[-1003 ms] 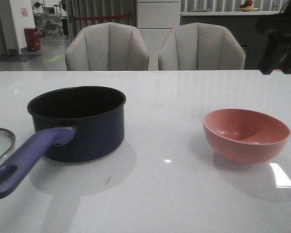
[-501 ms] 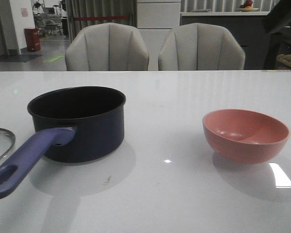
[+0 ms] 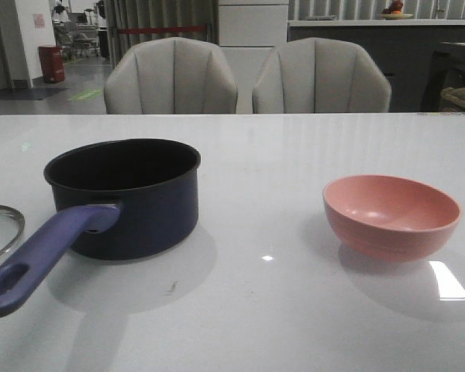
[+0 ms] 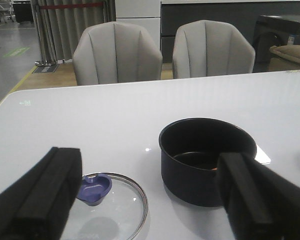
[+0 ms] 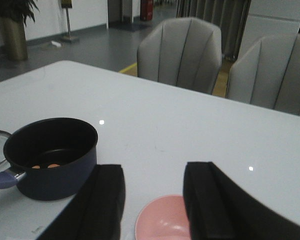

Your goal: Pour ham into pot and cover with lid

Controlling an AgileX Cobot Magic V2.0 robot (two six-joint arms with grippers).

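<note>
White glossy desk (image 3: 294, 310) fills the front view, with two grey chairs (image 3: 170, 75) behind it at the top of the frame. Ham (image 5: 53, 165) shows as small orange pieces on the floor of the pot (image 3: 124, 198), seen in the right wrist view. The pot stands left of centre in the front view, its handle (image 3: 39, 256) reaching toward the lower left corner. The lid (image 3: 0, 230) lies flat on the desk at the left edge, just beside the handle, knob (image 4: 94, 188) up. A pink bowl (image 3: 391, 215) sits at the right, well apart from the pot, and looks empty. Neither arm shows in the front view. The left pincer (image 4: 150, 200) is released, fingers spread wide, above the lid and pot. The right pincer (image 5: 152, 200) is also released, holding nothing, over the bowl.
</note>
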